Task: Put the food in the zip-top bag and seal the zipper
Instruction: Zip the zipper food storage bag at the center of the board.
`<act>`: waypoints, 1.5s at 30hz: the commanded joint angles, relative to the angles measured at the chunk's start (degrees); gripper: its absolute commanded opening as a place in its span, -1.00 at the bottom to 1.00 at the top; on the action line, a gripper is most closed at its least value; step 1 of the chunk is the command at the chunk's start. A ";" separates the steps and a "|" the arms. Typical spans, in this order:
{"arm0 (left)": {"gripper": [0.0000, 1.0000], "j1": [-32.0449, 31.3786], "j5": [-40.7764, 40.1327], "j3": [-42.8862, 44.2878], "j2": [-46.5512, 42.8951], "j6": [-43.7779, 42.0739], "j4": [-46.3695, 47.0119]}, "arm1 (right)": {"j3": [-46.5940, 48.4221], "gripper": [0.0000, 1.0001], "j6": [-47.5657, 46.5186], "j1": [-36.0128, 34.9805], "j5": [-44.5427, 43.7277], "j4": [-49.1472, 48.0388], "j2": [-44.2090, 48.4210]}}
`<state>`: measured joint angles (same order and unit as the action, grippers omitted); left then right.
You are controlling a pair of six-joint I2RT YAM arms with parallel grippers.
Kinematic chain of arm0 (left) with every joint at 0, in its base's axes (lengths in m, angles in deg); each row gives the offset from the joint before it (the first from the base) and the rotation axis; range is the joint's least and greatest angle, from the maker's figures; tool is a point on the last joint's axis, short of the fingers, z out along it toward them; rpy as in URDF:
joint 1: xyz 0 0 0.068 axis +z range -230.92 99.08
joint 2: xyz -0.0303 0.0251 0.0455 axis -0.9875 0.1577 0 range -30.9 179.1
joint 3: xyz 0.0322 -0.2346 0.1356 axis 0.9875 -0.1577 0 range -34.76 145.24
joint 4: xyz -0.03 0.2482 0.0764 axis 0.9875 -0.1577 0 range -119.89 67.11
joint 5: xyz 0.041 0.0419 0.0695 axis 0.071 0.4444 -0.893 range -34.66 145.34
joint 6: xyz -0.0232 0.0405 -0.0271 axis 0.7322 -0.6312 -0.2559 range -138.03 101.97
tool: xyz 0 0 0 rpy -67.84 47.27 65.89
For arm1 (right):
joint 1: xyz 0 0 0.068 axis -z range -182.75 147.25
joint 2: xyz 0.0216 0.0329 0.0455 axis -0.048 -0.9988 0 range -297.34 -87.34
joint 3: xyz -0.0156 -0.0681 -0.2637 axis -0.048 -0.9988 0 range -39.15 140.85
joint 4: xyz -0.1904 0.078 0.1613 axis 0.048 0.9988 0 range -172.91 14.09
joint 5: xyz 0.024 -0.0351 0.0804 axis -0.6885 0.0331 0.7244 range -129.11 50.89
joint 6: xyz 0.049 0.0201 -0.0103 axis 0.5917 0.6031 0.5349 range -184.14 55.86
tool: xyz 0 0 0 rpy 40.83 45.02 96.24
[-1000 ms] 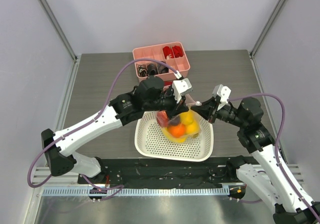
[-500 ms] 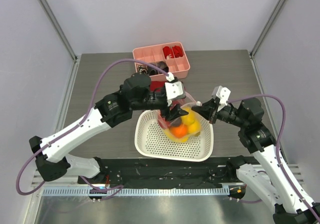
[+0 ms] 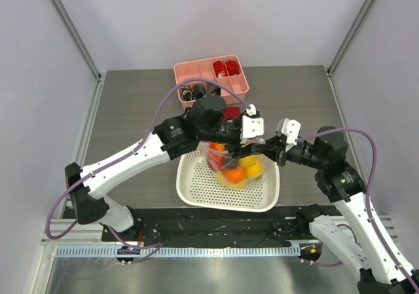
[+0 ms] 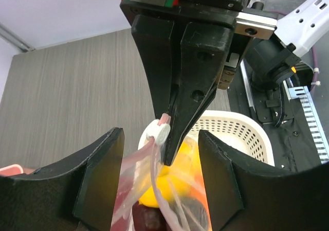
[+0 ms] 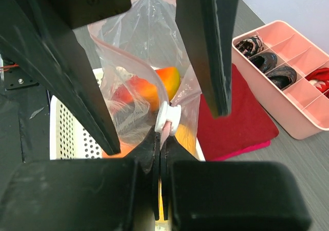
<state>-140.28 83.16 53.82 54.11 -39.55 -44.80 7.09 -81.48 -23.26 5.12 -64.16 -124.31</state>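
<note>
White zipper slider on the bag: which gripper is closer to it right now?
Right. The right gripper is shut on the mouth edge of the zip-top bag, right at the white slider. The left gripper is open, its fingers standing either side of the slider without touching it.

Our filled zip-top bag [image 3: 229, 155] hangs upright over the white basket [image 3: 200, 186].
We see the food [image 3: 237, 171] through the clear plastic: orange, yellow and red-yellow fruit, with one dark piece. The mouth faces up, partly open. Its zipper [image 5: 126, 61] curves to a white slider [image 5: 168, 119] at one corner, where the right gripper [image 5: 160, 138] pinches the bag edge.
</note>
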 commanded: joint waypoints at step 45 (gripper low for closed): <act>-0.86 9.60 -6.36 -7.89 -12.32 -9.86 -13.41 | 0.61 -0.98 -0.67 -0.14 -7.14 -0.46 7.35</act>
<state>-133.52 81.56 46.67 45.39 -47.26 -52.82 7.13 -82.25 -23.42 0.29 -60.97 -118.54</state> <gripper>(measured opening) 0.160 0.017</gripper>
